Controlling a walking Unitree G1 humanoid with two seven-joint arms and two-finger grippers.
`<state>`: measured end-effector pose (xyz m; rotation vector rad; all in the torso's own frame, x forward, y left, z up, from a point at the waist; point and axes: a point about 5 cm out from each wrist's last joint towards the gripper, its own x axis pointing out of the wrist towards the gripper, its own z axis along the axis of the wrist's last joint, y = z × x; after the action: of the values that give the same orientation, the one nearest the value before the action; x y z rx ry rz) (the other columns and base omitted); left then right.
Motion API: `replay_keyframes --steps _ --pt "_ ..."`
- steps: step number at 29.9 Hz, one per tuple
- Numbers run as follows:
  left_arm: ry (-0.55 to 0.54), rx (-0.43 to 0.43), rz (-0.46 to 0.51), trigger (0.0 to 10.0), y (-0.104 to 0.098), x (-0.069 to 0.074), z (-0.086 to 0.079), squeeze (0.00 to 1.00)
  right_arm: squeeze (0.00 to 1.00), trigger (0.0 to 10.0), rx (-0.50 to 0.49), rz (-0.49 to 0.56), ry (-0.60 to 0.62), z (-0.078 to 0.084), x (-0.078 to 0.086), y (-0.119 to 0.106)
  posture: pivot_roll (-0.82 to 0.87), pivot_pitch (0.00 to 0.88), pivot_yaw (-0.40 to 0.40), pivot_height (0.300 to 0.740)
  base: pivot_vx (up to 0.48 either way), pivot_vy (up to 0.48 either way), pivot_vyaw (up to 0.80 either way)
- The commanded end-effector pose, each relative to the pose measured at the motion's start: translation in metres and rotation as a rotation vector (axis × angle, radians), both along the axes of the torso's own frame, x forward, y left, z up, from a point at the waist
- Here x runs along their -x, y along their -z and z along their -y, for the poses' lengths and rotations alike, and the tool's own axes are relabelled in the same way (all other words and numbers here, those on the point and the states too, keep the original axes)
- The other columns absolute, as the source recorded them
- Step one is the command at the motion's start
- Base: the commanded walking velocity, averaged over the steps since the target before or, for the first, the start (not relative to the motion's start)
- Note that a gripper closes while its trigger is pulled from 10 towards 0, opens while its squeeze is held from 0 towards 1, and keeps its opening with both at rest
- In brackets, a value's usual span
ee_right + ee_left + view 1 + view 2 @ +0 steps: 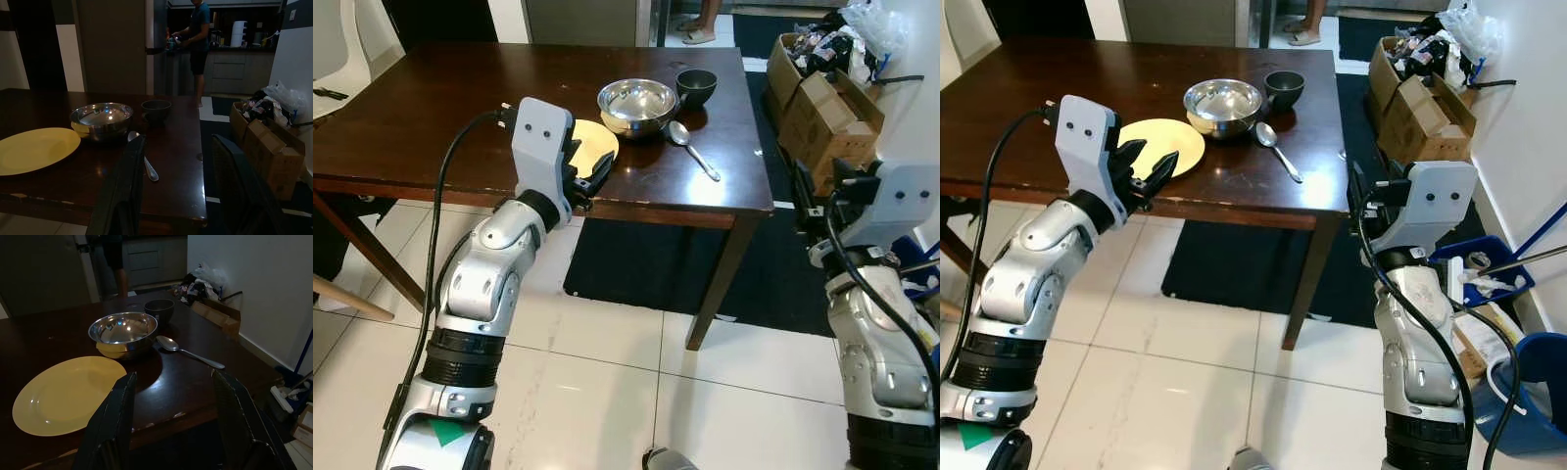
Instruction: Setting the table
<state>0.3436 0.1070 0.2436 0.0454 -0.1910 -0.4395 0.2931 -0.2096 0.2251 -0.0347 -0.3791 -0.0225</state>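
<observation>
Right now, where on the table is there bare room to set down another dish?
The table's robot-left half, left of the yellow plate, is bare wood. A smaller bare strip runs along the near edge right of the plate, below the spoon. The far right corner is crowded: steel bowl, dark bowl, spoon.

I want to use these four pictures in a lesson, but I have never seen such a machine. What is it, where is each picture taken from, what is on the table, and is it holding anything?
It is a humanoid robot with two silver arms, each ending in a gripper of two black fingers. The two bright pictures come from cameras in its head, looking down. The two dark ones come from cameras on its wrists, looking along the fingers. On the dark wooden table lie a yellow plate, a steel bowl, a small dark bowl and a spoon. The left gripper is open at the table's near edge by the plate. The right gripper is open too. Neither holds anything.
</observation>
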Motion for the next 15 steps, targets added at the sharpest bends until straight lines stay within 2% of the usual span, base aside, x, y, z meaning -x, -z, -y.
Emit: replay_keyframes --steps 1,15 --pt "-0.001 -0.002 -0.011 10.0 0.0037 -0.0011 -0.0010 0.00 0.00 10.0 0.005 -0.002 0.004 0.0011 0.0013 0.0001 -0.24 0.000 0.095 0.740 0.000 0.000 0.00" --pt "0.000 -0.002 -0.010 10.0 0.0035 -0.0025 -0.0010 0.00 0.00 10.0 0.004 0.000 0.009 0.0018 0.0008 -0.0004 -0.24 0.000 0.099 0.740 0.000 0.000 0.00"
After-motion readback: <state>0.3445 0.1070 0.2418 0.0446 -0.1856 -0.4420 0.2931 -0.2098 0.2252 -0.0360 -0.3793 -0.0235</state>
